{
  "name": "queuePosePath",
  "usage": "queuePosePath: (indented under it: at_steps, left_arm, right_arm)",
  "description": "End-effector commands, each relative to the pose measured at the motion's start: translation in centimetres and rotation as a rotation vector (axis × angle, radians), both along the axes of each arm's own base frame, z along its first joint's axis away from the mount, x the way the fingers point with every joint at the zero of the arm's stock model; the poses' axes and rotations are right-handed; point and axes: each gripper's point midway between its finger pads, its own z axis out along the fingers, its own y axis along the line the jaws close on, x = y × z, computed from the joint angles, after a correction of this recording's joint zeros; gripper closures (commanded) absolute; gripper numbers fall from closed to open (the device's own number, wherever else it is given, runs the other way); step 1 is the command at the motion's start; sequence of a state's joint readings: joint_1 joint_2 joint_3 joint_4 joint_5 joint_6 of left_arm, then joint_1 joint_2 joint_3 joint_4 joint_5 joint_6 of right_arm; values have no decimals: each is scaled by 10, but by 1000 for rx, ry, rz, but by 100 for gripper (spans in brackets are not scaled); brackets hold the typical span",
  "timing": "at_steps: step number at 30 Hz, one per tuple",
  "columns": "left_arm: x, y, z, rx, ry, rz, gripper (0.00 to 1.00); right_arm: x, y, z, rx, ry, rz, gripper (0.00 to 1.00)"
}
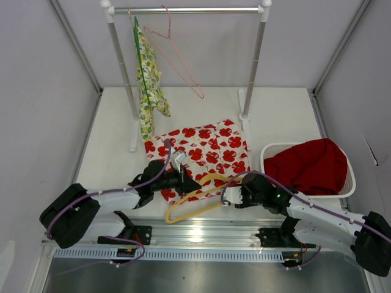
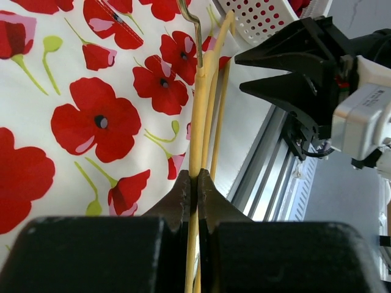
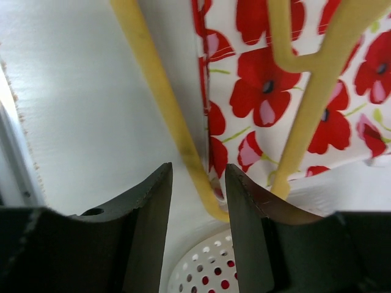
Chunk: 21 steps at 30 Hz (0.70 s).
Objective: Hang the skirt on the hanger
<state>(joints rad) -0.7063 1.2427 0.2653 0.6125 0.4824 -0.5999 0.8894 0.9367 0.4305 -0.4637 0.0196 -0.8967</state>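
Note:
The skirt (image 1: 204,149), white with red poppies, lies flat on the table. Its near edge carries a yellow hanger (image 1: 194,200) with a metal hook. My left gripper (image 1: 186,181) is shut on the hanger's thin yellow bars (image 2: 201,116) near the hook (image 2: 194,30), over the skirt (image 2: 91,116). My right gripper (image 1: 230,196) stands open at the hanger's right end. In the right wrist view the curved corner of the hanger (image 3: 159,91) sits between my right gripper's (image 3: 198,177) fingers, close to the right one. The skirt (image 3: 259,91) lies just beyond.
A clothes rack (image 1: 186,10) stands at the back with a floral garment (image 1: 148,79) on a green hanger and a bare pink hanger (image 1: 180,61). At the right, a white basket (image 1: 269,149) holds a red cloth (image 1: 311,165). The left wrist view shows the right gripper (image 2: 275,67).

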Motion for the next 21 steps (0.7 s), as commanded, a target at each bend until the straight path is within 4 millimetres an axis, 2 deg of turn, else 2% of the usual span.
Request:
queuePosePath:
  at_steps: [1, 9, 11, 16, 21]
  left_arm:
    - [12, 0, 10, 21, -76, -13, 100]
    - [4, 6, 3, 37, -56, -15, 100]
    - [3, 7, 1, 38, -56, -14, 100]
    - [2, 10, -2, 52, -60, -15, 100]
    - [0, 11, -4, 55, -61, -18, 100]
  right_arm:
    - [18, 8, 13, 51, -125, -4, 54]
    - [18, 8, 10, 80, -135, -15, 53]
    - [23, 10, 8, 88, -159, -27, 54]
    - [30, 21, 14, 150, -194, -47, 55]
    - [32, 22, 3, 141, -225, -51, 55]
